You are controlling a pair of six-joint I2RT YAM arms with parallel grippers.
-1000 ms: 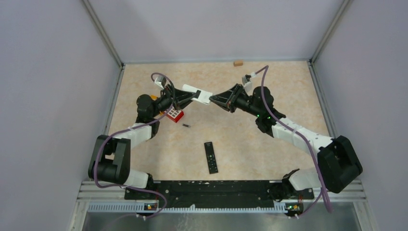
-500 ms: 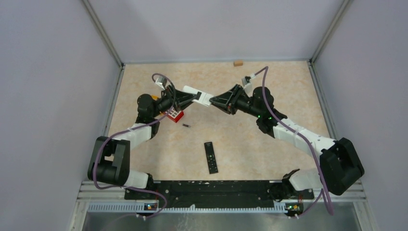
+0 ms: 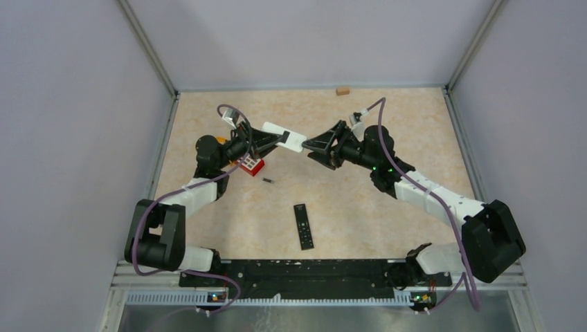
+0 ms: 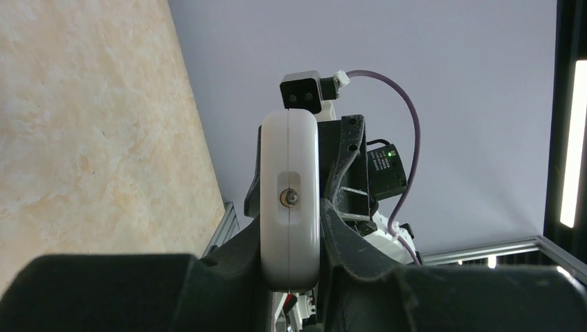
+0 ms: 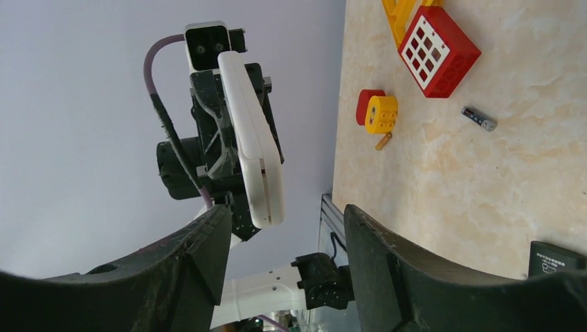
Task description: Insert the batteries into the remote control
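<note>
white remote (image 3: 284, 135) held aloft between the two arms, one battery (image 3: 268, 180) down on the table (image 3: 387, 117)
the left gripper (image 3: 262, 142) is clamped on one end of the remote, whose long axis points at the right gripper (image 3: 309, 149); that gripper's jaws stand wide either side of the free end and seem to hold nothing. the battery lies below, nearer the left arm, but only the right one is free.

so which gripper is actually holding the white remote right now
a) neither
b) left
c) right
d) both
b: the left gripper is clamped on the white remote, while the right gripper has its jaws open around the remote's tip, with a gap on each side.
</note>
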